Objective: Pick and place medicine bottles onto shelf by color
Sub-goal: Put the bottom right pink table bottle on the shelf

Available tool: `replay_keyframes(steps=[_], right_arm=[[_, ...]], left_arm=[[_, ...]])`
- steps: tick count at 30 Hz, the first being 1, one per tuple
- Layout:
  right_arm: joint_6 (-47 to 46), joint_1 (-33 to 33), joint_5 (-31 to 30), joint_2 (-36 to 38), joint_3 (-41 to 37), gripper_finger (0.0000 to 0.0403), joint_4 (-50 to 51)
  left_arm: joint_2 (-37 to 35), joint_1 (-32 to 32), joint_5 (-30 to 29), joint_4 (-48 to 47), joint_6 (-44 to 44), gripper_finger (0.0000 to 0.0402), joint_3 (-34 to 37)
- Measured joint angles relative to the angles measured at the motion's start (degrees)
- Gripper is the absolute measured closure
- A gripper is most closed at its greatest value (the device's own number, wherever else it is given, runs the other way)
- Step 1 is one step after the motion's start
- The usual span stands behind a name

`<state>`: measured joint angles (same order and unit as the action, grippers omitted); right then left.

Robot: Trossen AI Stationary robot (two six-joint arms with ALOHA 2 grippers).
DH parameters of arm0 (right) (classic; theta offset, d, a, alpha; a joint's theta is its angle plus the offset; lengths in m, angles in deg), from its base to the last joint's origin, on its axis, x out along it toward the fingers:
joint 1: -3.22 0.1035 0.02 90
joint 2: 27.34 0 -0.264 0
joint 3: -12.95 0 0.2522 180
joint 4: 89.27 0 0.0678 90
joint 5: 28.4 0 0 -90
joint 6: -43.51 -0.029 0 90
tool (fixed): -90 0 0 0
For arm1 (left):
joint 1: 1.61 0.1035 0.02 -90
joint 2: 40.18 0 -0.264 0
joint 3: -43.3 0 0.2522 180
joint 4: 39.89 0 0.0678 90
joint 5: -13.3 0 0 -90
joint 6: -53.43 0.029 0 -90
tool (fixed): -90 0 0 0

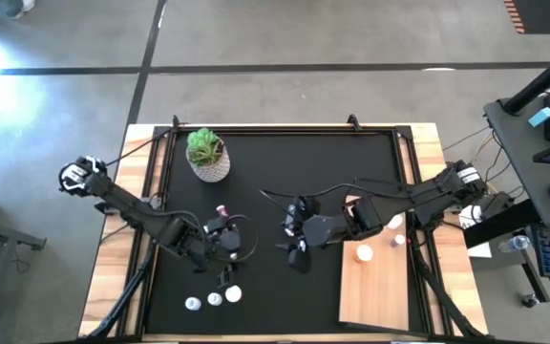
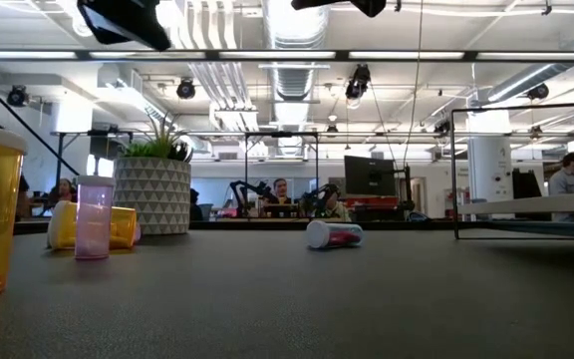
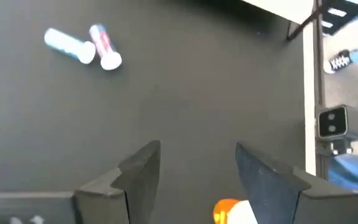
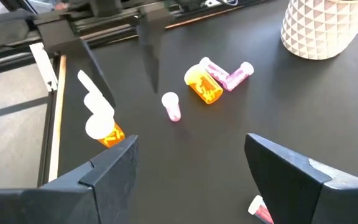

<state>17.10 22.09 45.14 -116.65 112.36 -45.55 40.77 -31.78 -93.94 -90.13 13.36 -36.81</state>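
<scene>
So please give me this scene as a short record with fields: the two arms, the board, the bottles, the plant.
left gripper: above the black mat, jaws open, holding nothing
right gripper: above the mat's middle, jaws open, holding nothing
wooden board: at the mat's right side, carrying an orange bottle
bottles on mat: three white-topped ones at the near edge, three pink bottles and an orange one near the plant
potted plant: upright, far left of the mat

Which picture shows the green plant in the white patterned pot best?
The low view: the green plant in its white patterned pot stands whole, side-on. The high view shows it from above. The right wrist view catches only the pot's base; the left wrist view shows none.
</scene>
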Motion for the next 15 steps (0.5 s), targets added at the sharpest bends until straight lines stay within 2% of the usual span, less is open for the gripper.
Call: replay_keyframes(steps=[4, 11, 15], right_arm=[[0.0, 0.0, 0.02, 0.0, 0.0, 0.0122, 0.28], [-0.13, 0.0, 0.04, 0.04, 0.0, 0.0122, 2.16], [-1.35, 0.0, 0.05, 0.04, 0.0, 0.0122, 3.8]], left_arm=[[0.22, -0.17, 0.32, -0.5, -5.6, 0.0209, 0.18], [0.35, 1.3, 2.98, 0.61, -6.1, 0.0211, 0.24], [0.06, 1.3, 2.31, -1.74, -6.46, 0.0233, 0.24]])
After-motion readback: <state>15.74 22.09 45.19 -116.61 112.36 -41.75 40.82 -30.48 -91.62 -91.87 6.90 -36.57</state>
